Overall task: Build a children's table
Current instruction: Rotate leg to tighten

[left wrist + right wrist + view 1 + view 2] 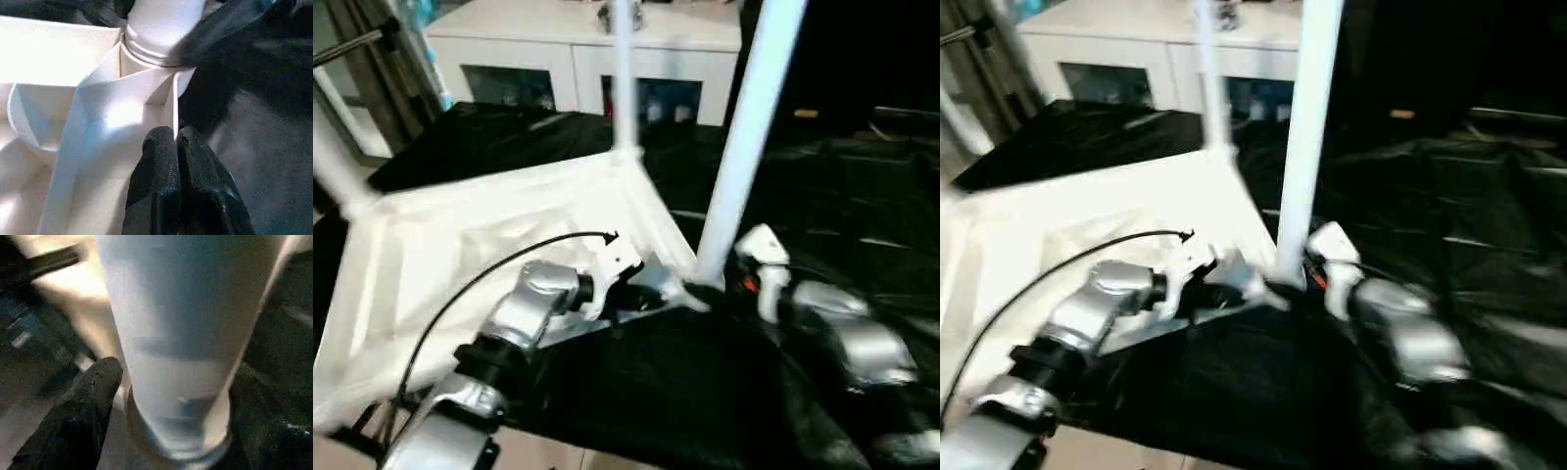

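Note:
The white tabletop (489, 235) lies upside down on black cloth, ribbed underside up. One white leg (744, 147) stands upright in its near right corner socket (156, 49). A second leg (625, 78) rises from the far corner, and a third (333, 166) leans at the left edge. My left gripper (176, 139) is shut on the thin rim wall of the tabletop, just beside the near right socket. My right gripper (729, 279) sits low at the base of the near leg (171, 333), with the leg running up right in front of its wrist camera.
A white cabinet (578, 59) with glass doors stands behind the work. Black cloth (822, 196) covers the surface to the right and front of the tabletop. Pale floor (558, 458) shows below the near edge. Dark bars (372, 78) stand at the back left.

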